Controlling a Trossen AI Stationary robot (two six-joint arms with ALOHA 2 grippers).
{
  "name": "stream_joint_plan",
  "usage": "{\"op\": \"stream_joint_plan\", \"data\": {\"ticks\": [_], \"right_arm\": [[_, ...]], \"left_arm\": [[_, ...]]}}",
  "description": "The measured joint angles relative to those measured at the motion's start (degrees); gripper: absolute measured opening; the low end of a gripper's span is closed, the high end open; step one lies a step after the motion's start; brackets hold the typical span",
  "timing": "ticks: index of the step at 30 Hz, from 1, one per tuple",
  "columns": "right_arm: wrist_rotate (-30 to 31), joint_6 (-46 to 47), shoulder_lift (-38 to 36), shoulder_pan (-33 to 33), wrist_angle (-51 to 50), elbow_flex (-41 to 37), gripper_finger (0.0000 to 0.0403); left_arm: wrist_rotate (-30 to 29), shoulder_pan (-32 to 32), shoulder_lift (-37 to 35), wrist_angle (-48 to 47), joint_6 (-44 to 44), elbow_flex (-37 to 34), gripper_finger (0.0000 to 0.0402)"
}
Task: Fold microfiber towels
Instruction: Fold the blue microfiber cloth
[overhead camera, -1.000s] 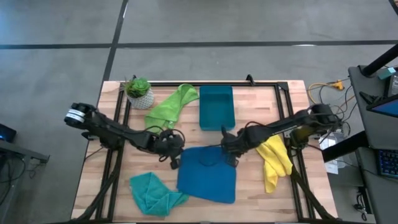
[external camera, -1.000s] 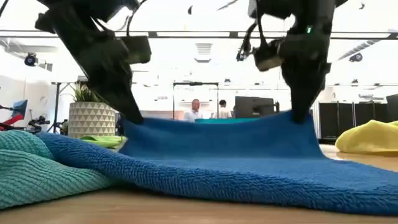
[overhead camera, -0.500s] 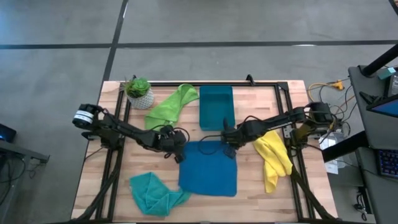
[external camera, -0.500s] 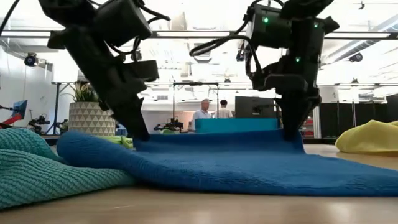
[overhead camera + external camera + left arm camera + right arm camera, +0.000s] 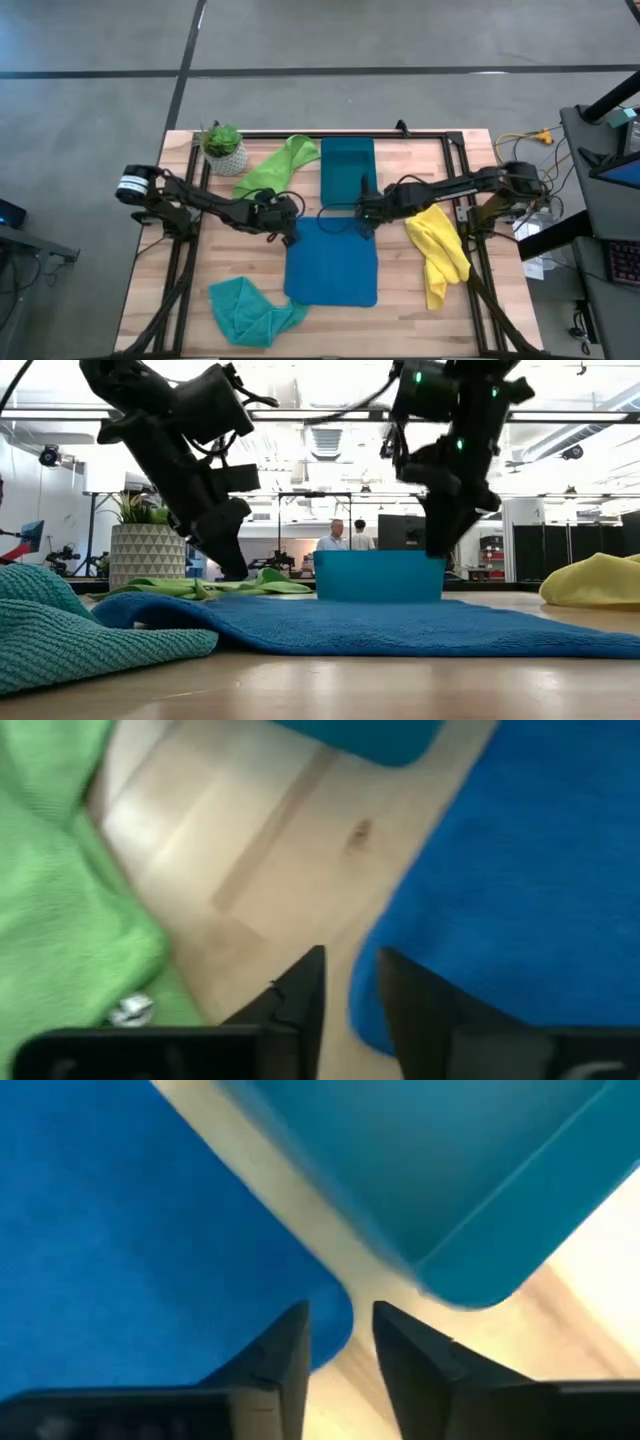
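The blue towel (image 5: 331,263) lies spread flat on the table's middle, its far edge just short of the bin. My left gripper (image 5: 289,227) hovers at the towel's far left corner (image 5: 372,1020), fingers a little apart with bare wood between them. My right gripper (image 5: 362,216) hovers at the far right corner (image 5: 334,1318), also open. In the low view both grippers (image 5: 232,556) (image 5: 440,542) stand clear above the cloth. The green towel (image 5: 270,170) lies crumpled at the far left, the teal towel (image 5: 245,308) at the near left, the yellow towel (image 5: 440,256) at the right.
A rigid teal-blue bin (image 5: 348,172) stands just beyond the blue towel, close to both grippers. A potted plant (image 5: 222,148) sits at the far left corner. Bare wood (image 5: 400,300) shows between the blue and yellow towels.
Both grippers have carried the blue towel's raised far corners toward the table's far edge, lowered them and let go. The towel has slid toward the bin and now lies flat instead of draped up from the table.
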Motion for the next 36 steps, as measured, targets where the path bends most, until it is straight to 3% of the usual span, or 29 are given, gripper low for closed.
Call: {"op": "stream_joint_plan", "data": {"ticks": [5, 7, 13, 15, 20, 25, 29, 32, 36], "right_arm": [[0.02, 0.02, -5.74, 1.36, -0.08, 0.19, 0.0145], [-0.31, 0.09, -8.20, 3.03, -0.04, 0.00, 0.0149], [0.12, 5.20, -13.26, 10.94, 1.56, -0.44, 0.0146], [1.92, 7.63, -13.74, 13.77, 2.30, -0.47, 0.0142], [10.22, 15.82, -12.39, 19.86, 2.91, -0.55, 0.0131], [10.95, 22.39, -8.95, 22.70, 4.28, -0.59, 0.0121], [10.61, 25.63, -6.32, 24.17, 5.49, -0.59, 0.0115], [9.99, 27.10, -5.19, 25.03, 5.77, -0.59, 0.0111], [8.49, 25.43, -4.87, 25.76, 5.30, -0.59, 0.0105]], "left_arm": [[0.35, 1.01, -2.41, -3.66, -0.48, -0.67, 0.0159], [4.14, 1.01, -3.87, -5.16, -0.36, -1.05, 0.0176], [37.64, -1.79, -9.01, -4.15, 0.67, -3.75, 0.0168], [43.02, -5.20, -10.82, -3.94, -0.90, -5.13, 0.0152], [44.76, -16.42, -12.33, 11.09, -2.09, -9.95, 0.0091], [42.98, -22.59, -5.50, 25.73, -9.50, -11.54, 0.0009], [42.93, -24.18, 2.20, 29.35, -13.57, -9.25, 0.0008], [49.91, -25.94, 7.39, 29.27, -15.98, -6.94, 0.0002], [51.69, -30.66, 10.01, 26.36, -20.22, -5.15, 0.0001]]}}
